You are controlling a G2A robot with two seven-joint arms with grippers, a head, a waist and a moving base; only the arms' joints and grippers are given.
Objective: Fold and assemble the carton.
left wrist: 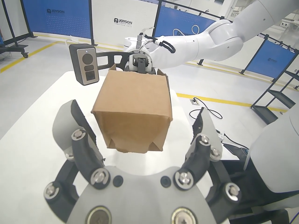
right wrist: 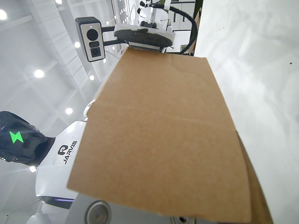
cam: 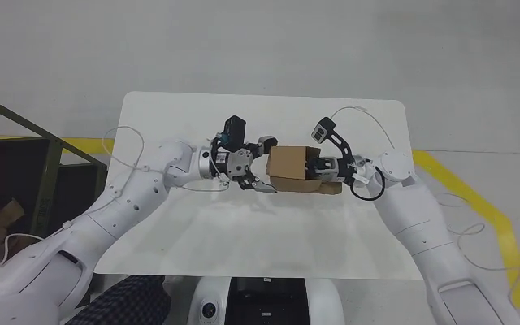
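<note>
Carton: the brown cardboard carton (left wrist: 133,89) lies on its side over the middle of the white counter (cam: 203,227), squared up into a box between the two arms. Its folded-in end faces the left arm and its open end faces the right.
Folded end: the flaps are tucked across, but in the left wrist view the lower corners look loose and a little puckered.
Left gripper: the left gripper (cam: 262,166) sits just beside that folded end. Its fingers (left wrist: 81,122) are spread wide, one on either side of the carton, touching nothing and holding nothing.
Right gripper: the right gripper (cam: 325,169) is at the open end, against the rim. A cardboard panel lies across its own wrist view, so whether it is clamped on the cardboard cannot be told.
Step in hand: probably pressing the tucked end home while the far end is steadied.
Risk, flaps: those loose corners could spring back out if the press lands off-centre.
Risk, walls: wide fingers closing on thin side panels could crease or crush them.
Risk, support: if the far end is barely held, a push from the left could skid or twist the carton.
</note>
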